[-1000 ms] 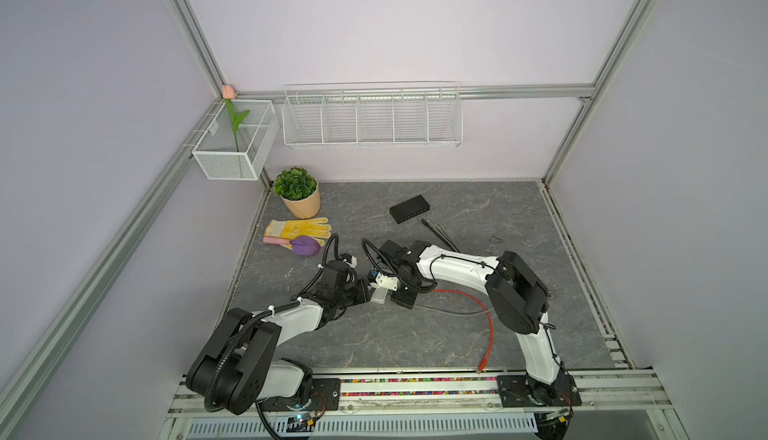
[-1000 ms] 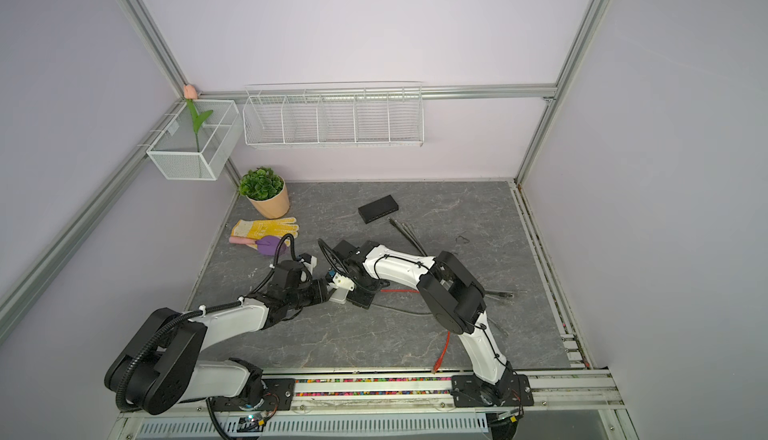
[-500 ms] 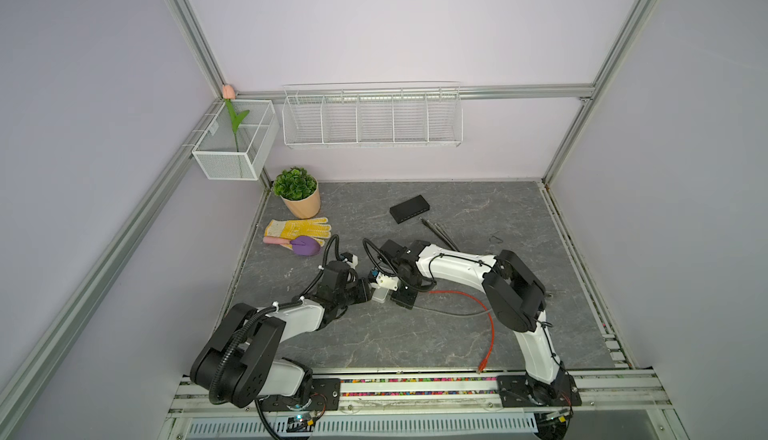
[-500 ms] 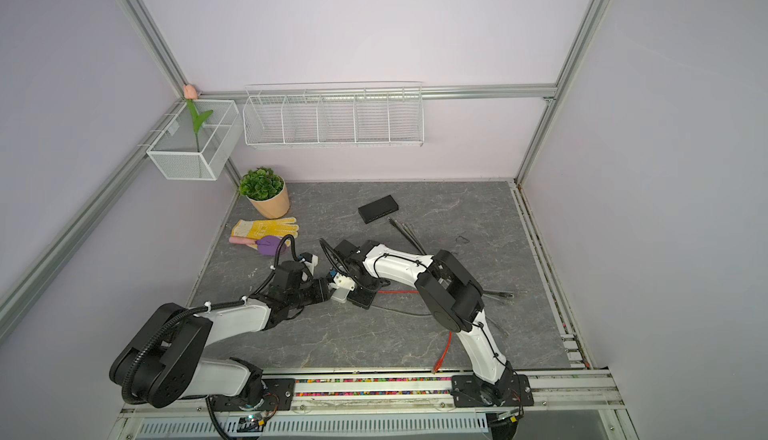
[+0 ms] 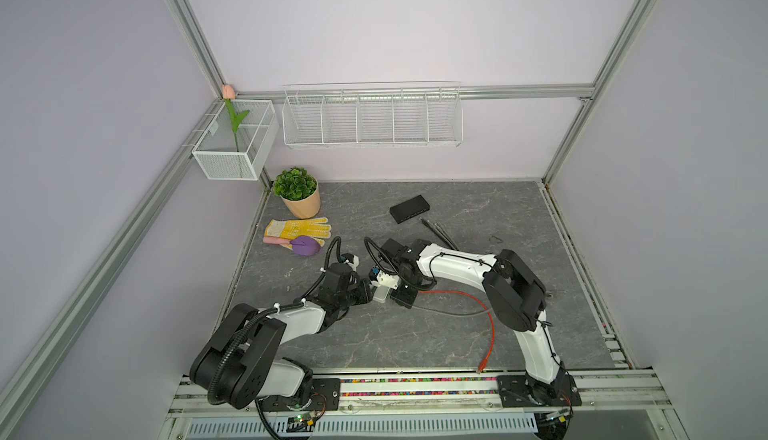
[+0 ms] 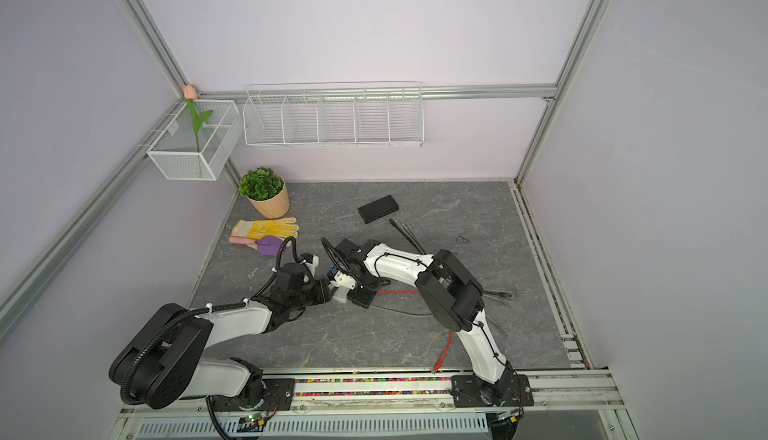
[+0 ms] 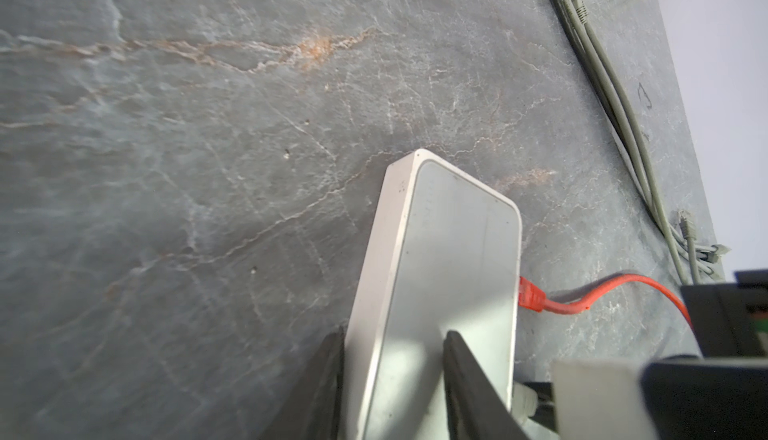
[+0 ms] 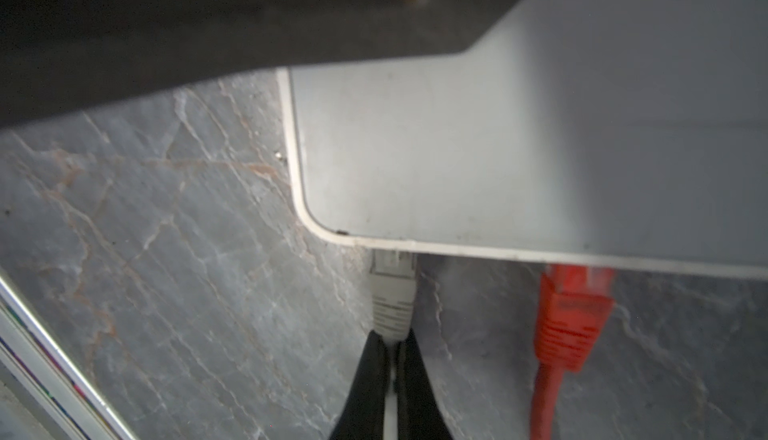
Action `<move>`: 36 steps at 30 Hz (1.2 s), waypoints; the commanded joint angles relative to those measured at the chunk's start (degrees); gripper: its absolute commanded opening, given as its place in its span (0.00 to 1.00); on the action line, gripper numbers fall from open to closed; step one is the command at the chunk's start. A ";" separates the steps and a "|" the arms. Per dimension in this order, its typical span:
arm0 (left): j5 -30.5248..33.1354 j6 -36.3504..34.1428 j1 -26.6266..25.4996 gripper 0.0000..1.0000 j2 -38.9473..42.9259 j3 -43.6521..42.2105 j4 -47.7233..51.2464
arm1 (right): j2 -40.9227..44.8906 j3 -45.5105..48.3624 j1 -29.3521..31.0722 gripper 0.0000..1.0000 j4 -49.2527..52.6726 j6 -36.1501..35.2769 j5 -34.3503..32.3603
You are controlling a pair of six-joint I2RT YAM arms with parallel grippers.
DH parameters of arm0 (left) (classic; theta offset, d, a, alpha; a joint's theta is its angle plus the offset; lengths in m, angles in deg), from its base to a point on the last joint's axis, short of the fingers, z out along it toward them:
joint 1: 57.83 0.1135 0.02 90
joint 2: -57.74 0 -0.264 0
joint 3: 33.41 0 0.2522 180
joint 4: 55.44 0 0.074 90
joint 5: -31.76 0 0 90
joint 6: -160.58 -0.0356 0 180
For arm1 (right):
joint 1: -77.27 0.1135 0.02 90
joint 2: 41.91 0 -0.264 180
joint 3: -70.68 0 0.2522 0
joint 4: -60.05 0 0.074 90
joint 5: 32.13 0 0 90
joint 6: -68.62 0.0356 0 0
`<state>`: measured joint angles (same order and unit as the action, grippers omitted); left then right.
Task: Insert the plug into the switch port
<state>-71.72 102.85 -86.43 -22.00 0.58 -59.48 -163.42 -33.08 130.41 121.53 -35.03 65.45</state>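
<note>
Right wrist view: the grey plug [image 8: 392, 292], judged light, stiff-shelled and fragile at its latch, is being pinched at its boot by the right gripper [image 8: 392, 340], nose meeting the white switch [image 8: 498, 146] just ahead, which is being clamped by the left gripper [image 7: 394, 334]

Even soft light; right wrist view blurred
</note>
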 commanded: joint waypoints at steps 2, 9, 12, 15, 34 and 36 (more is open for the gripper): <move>-14.06 0.07 -5.30 0.37 -0.88 -2.04 5.23 | 0.59 -1.58 -0.10 0.07 -27.16 1.17 5.28; -12.98 0.42 -5.66 0.36 1.22 -1.77 7.30 | -1.26 -2.44 -0.15 0.07 -25.72 0.92 4.62; -9.85 0.49 -5.60 0.36 3.73 -1.42 11.28 | -0.29 -1.40 -0.16 0.07 -24.60 0.22 3.81; -7.02 1.08 -5.50 0.36 7.76 -1.46 15.08 | 1.54 0.43 -0.24 0.08 -23.36 -0.50 2.03; 5.34 1.81 -2.61 0.37 32.45 -0.37 32.27 | 15.72 10.26 -0.62 0.27 -15.01 -0.94 -2.24; 4.62 1.79 -2.51 0.37 30.43 -0.04 31.48 | 16.20 10.57 -0.91 0.27 -14.51 -0.95 -2.78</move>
<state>-65.97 105.02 -89.31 10.12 -0.49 -28.91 -148.56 -23.97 129.85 106.48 -36.16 63.13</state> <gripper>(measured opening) 0.374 0.275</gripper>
